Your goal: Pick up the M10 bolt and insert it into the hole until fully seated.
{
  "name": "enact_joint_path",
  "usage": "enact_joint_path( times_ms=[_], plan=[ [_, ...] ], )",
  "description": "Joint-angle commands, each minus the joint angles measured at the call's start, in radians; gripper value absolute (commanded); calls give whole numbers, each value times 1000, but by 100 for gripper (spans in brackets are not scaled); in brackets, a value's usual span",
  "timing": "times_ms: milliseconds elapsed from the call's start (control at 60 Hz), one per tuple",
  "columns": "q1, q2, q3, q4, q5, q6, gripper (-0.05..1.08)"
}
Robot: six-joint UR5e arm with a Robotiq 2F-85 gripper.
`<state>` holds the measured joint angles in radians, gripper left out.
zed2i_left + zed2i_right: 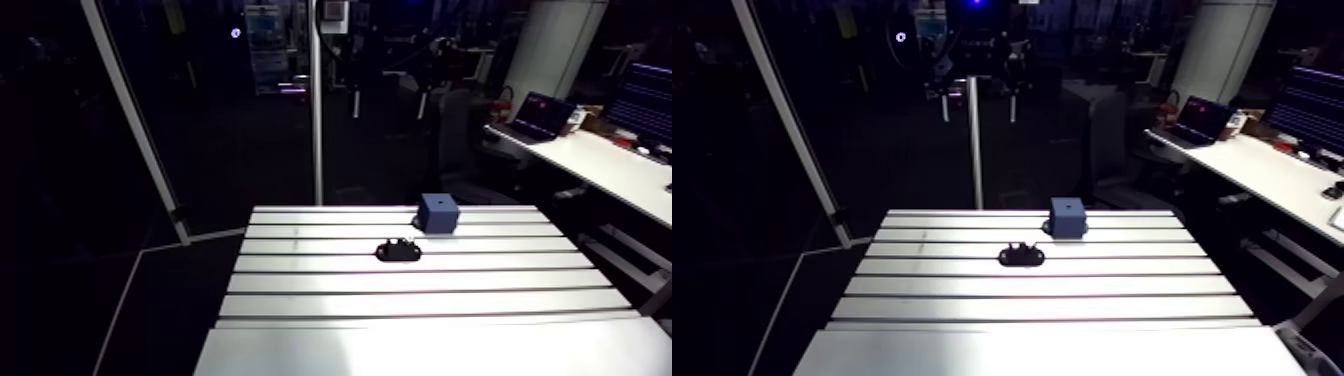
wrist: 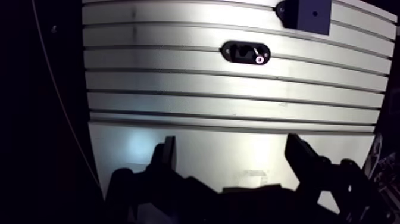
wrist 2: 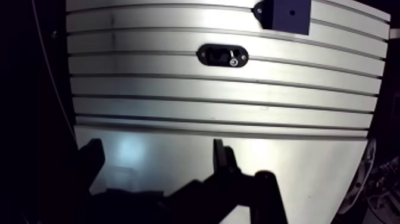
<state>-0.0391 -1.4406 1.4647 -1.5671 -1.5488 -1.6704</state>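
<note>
My fingers (image 2: 300, 156) are hanging wide apart, empty, over the near desk (image 2: 178, 101). Approach is beginning: bolt (image 2: 259, 58) is sitting in a black holder (image 2: 238, 51) well ahead, blue block (image 2: 309, 15) just beyond. Next calls for advancing, centring over bolt.

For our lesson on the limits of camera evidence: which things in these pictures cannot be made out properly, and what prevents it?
1. Bolt: in the wrist view only a small glint in the black holder, thread and length unreadable; in the arm view lost in the holder's dark.
2. Blue block: wrist view, far part cut off by the edge; depth of its hole hidden.
3. Pincer: open, dark, base cut off; in the arm view its body lost against the dark background.
</note>
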Motion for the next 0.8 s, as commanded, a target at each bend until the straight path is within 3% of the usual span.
enact_joint_path(
  times_ms=[17, 267, 650, 800],
  plan=[
    [5, 15, -13, -6, 5, -2, 0],
    [5, 15, -16, -8, 3, -1, 0],
    [4, 16, -11, -12, -15, -2, 0],
    [-1, 18, -12, -15, -36, -4, 0]
  ],
)
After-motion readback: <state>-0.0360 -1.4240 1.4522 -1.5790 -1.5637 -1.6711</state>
